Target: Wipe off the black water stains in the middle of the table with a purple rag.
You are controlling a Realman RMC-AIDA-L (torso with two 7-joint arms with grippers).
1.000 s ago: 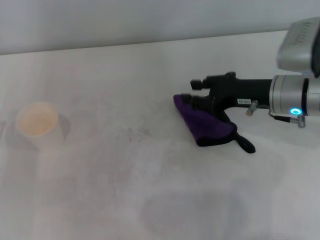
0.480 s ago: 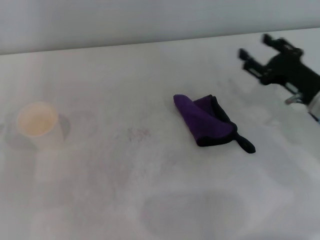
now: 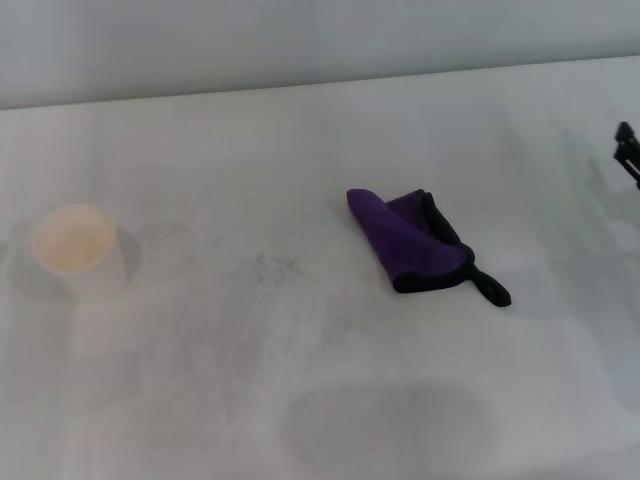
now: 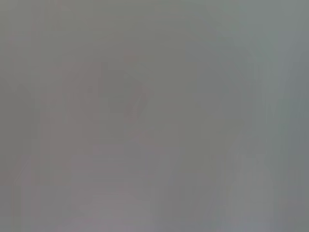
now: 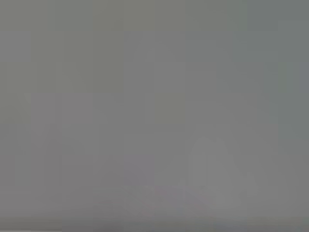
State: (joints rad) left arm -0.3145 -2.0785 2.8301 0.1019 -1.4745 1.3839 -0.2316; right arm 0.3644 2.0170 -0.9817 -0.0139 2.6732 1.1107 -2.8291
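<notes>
The purple rag (image 3: 408, 240) lies folded on the white table (image 3: 300, 380), right of the middle, with its black loop tail (image 3: 490, 288) pointing to the front right. Nothing holds it. Only a black tip of my right gripper (image 3: 629, 150) shows at the right edge of the head view, well away from the rag. My left gripper is out of view. No glossy black blot shows; only a faint grey speckled smudge (image 3: 275, 267) lies left of the rag. Both wrist views show plain grey.
A white paper cup (image 3: 75, 250) stands at the left side of the table. The table's far edge (image 3: 320, 88) meets a grey wall.
My right gripper let go of the rag and pulled back to the right until almost out of the head view. The rag stays where it lay.
</notes>
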